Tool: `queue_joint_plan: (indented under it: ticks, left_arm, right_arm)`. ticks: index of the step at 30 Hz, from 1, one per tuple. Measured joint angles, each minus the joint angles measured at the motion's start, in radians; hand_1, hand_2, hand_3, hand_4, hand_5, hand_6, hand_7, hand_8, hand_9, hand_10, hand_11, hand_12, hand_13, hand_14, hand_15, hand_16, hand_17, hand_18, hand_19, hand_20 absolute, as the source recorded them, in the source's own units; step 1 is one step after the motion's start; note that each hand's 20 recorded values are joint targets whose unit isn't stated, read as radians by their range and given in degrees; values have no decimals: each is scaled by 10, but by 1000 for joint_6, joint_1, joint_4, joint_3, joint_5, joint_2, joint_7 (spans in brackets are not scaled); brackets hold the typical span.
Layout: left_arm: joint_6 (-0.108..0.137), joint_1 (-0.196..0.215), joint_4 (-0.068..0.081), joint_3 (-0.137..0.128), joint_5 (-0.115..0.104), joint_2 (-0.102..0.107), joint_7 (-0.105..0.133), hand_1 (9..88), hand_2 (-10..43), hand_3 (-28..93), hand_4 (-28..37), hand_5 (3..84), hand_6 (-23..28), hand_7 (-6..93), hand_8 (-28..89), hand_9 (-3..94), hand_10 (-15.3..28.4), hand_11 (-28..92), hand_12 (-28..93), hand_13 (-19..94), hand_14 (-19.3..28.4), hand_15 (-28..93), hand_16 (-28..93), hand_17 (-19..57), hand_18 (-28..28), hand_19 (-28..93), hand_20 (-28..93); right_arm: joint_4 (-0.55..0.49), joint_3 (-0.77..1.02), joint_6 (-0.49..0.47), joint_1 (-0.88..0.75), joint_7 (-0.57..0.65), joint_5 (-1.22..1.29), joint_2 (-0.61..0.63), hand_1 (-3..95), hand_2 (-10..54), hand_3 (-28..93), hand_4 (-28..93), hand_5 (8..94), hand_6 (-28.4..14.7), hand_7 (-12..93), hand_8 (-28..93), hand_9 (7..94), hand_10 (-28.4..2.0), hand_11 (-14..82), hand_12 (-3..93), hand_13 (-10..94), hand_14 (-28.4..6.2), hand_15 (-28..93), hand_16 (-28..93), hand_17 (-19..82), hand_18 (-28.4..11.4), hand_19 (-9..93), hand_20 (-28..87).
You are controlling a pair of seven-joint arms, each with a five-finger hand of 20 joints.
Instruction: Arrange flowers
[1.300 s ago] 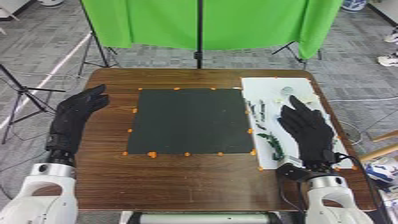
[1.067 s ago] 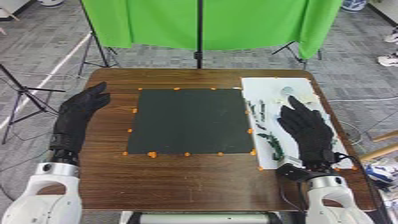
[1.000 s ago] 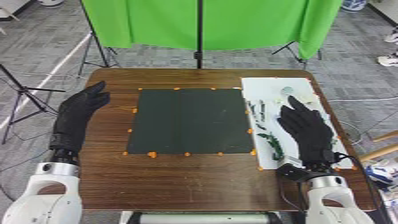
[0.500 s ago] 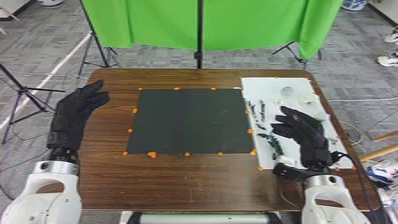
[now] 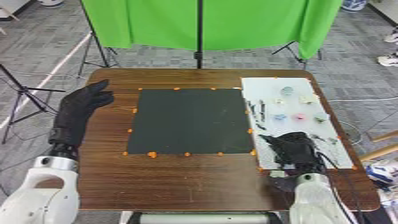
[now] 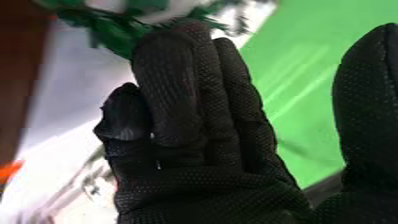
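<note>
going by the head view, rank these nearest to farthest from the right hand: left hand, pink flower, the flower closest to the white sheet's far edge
From the right hand:
1. pink flower, on the white sheet, just beyond the hand
2. far-edge flower, farther up that sheet
3. left hand, over on the left side

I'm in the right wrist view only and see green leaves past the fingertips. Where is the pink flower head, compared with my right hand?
Observer: In the head view, the pink flower head lies on the white sheet, farther from the robot than the right hand.
Operator: Copy. What about the other side?
Observer: The left hand is at the table's left edge, to the left of the dark mat.
</note>
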Motion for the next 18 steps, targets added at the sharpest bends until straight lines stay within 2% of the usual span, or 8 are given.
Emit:
queue_joint_plan:
  ticks: [3,8,18]
  left_arm:
    - [-14,-2,-1,-7,7,4,-10,237,68,634,-282,462,56,93,-47,458,157,186,129,364,204,226,-12,78,129,144,162]
    - [-14,0,-4,-15,6,8,-15,241,64,632,-281,462,57,94,-45,458,157,185,129,365,204,228,-13,79,130,149,163]
    - [-15,2,-7,-19,5,15,-20,247,55,632,-274,462,56,93,-46,459,158,185,130,366,204,229,-14,80,131,154,163]
  right_arm:
    - [2,-16,-36,5,42,-130,-1,325,-95,602,-232,649,-81,163,-50,737,-175,233,243,767,-96,603,312,454,-209,886,560]
    - [7,-25,-36,15,27,-250,-2,328,-95,591,-227,652,-78,168,-50,739,-171,241,250,770,-95,616,319,463,-204,897,553]
    - [-34,-11,-37,35,6,-27,1,331,-95,603,-218,670,-73,181,-47,763,-163,284,276,795,-79,636,329,501,-195,928,543]
